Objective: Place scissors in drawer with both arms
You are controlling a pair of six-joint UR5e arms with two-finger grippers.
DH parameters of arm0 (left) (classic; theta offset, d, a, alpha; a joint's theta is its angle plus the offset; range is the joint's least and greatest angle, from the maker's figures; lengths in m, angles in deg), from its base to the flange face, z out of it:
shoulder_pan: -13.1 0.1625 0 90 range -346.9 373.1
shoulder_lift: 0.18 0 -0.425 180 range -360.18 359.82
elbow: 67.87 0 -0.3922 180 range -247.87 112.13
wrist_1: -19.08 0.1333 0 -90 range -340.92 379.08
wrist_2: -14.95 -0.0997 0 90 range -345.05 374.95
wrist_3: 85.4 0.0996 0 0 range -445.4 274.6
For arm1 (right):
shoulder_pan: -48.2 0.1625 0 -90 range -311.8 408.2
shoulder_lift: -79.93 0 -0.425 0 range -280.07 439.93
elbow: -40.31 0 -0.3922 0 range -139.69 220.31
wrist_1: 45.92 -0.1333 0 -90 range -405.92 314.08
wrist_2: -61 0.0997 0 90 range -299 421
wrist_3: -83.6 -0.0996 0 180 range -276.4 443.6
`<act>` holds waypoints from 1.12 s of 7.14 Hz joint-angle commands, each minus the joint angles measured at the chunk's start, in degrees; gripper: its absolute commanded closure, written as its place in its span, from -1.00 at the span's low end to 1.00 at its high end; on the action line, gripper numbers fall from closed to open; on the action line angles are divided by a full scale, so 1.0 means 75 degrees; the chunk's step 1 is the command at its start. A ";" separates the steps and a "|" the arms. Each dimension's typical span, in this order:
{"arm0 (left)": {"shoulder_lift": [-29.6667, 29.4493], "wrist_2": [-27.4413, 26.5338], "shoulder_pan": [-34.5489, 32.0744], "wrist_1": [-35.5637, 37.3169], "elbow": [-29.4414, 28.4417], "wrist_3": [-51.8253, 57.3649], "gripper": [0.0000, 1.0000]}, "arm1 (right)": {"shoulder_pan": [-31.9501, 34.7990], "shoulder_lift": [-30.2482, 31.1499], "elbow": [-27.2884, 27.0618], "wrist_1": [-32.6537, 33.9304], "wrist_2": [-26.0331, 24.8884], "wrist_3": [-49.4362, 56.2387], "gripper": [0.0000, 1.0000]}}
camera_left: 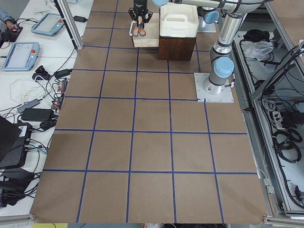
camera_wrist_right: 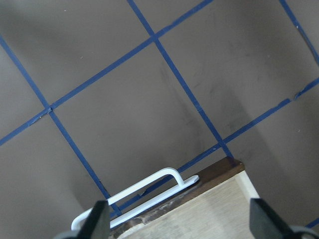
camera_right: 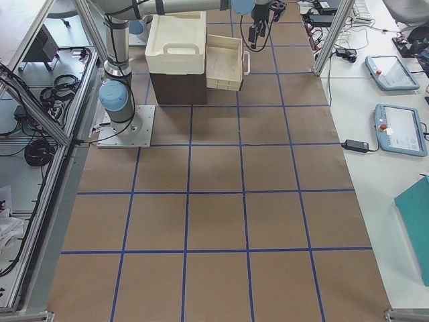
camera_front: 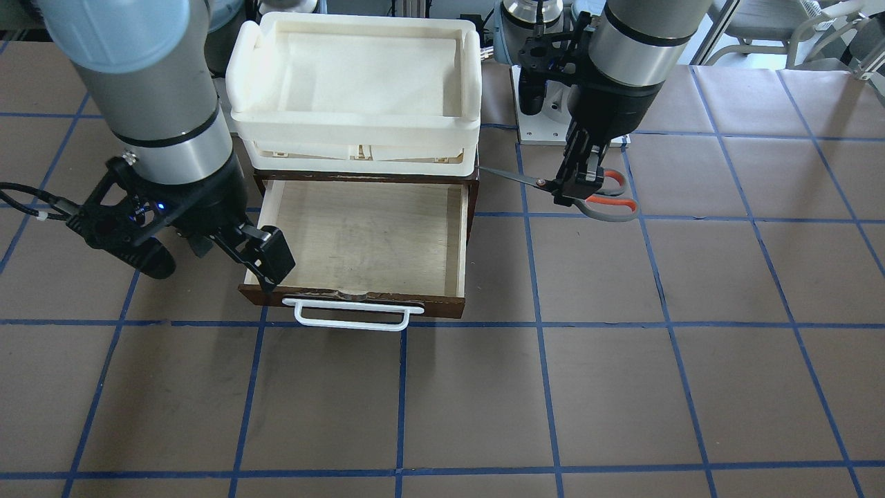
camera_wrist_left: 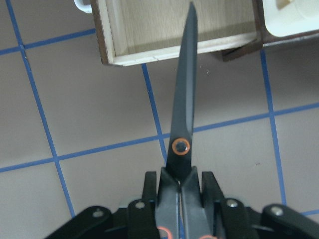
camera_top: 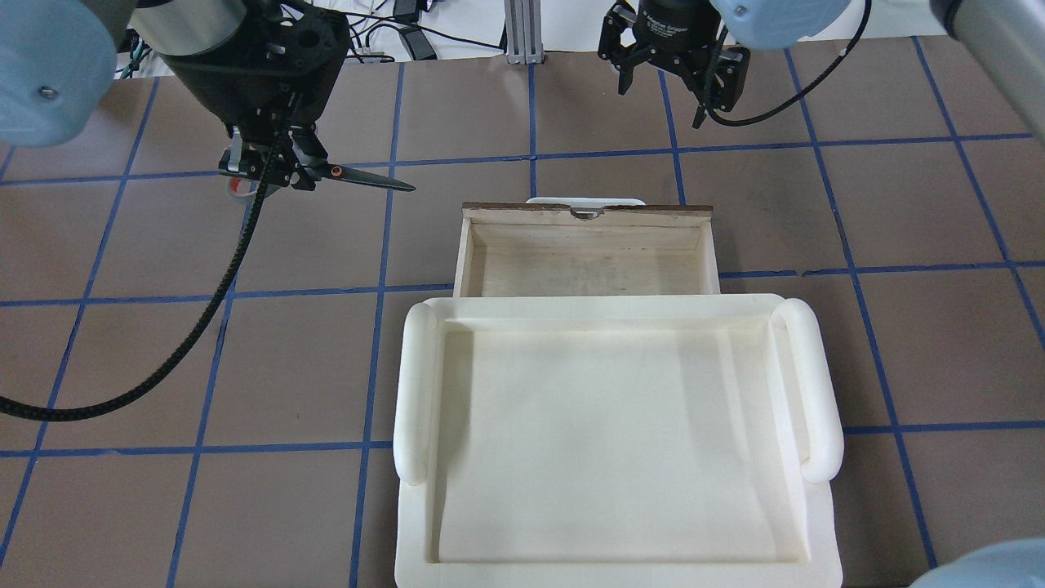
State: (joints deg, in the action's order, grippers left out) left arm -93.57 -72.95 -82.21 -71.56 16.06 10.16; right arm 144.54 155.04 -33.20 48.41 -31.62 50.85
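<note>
The scissors [camera_front: 608, 207], grey handles with orange lining, blades closed, are held by my left gripper [camera_front: 575, 190], shut on them near the pivot. They hang level beside the drawer, tip pointing at it. They also show in the overhead view [camera_top: 367, 178] and the left wrist view [camera_wrist_left: 184, 109]. The dark brown drawer [camera_front: 366, 235] stands pulled open, pale inside and empty, with its white bar handle [camera_front: 352, 318] in front. My right gripper [camera_front: 238, 256] is open and empty, high above the drawer's front corner near the handle [camera_wrist_right: 144, 191].
A cream-white tray [camera_front: 352, 124] sits on the cabinet above the drawer and overhangs its back part. The left arm's base plate [camera_front: 546, 117] is behind the scissors. A black cable [camera_top: 163, 359] trails over the table on my left.
</note>
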 commanded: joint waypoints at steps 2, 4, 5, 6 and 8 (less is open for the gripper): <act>-0.0459 0.0014 -0.1292 0.0704 0.0036 -0.1956 1.00 | -0.0411 0.0731 -0.0218 0.0020 0.0337 0.3199 -1.00; -0.0834 0.0084 -0.1541 0.1091 0.0037 -0.2019 1.00 | -0.0914 0.1012 -0.0346 -0.0143 0.0465 0.3477 -1.00; -0.1010 0.0107 -0.1612 0.1291 0.0048 -0.2089 1.00 | -0.1056 0.1072 -0.0428 -0.0156 0.0466 0.3488 -1.00; -0.1174 0.0084 -0.1937 0.1386 0.0037 -0.2298 1.00 | -0.1103 0.1096 -0.0452 -0.0179 0.0466 0.3488 -1.00; -0.1620 0.0096 -0.2350 0.1961 0.0060 -0.2523 1.00 | -0.1104 0.1096 -0.0452 -0.0203 0.0466 0.3488 -1.00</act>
State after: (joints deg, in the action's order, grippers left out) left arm -104.05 -72.29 -98.22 -58.57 16.45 -7.86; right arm 136.37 163.20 -36.54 46.98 -28.17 76.99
